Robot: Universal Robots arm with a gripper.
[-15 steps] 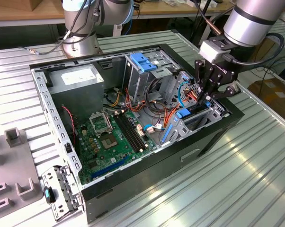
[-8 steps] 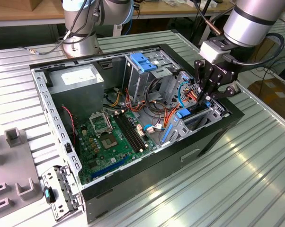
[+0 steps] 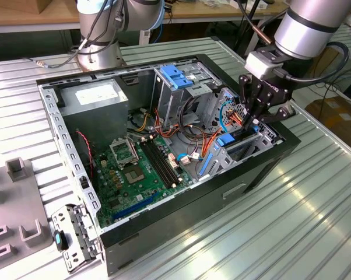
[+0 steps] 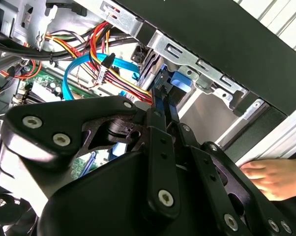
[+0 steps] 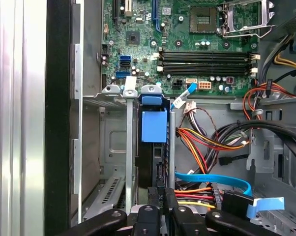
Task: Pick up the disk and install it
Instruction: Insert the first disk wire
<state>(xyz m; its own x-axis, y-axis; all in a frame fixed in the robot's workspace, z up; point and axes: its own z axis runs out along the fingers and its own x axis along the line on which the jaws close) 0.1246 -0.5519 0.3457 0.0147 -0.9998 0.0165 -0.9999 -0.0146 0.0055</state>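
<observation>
The disk stands on edge in a metal drive bay of the open computer case, at the exterior view's right. Its blue bracket shows at the end nearest the motherboard. My gripper reaches down into the bay from above and is shut on the thin top edge of the disk. In the second wrist view the gripper closes narrowly beside the blue bracket. From outside, the gripper hangs over the case's right end.
Red, orange and yellow cables and a blue ribbon cable crowd the space beside the bay. A grey power supply box and a blue-tabbed cage sit further back. A person's hand rests outside the case wall.
</observation>
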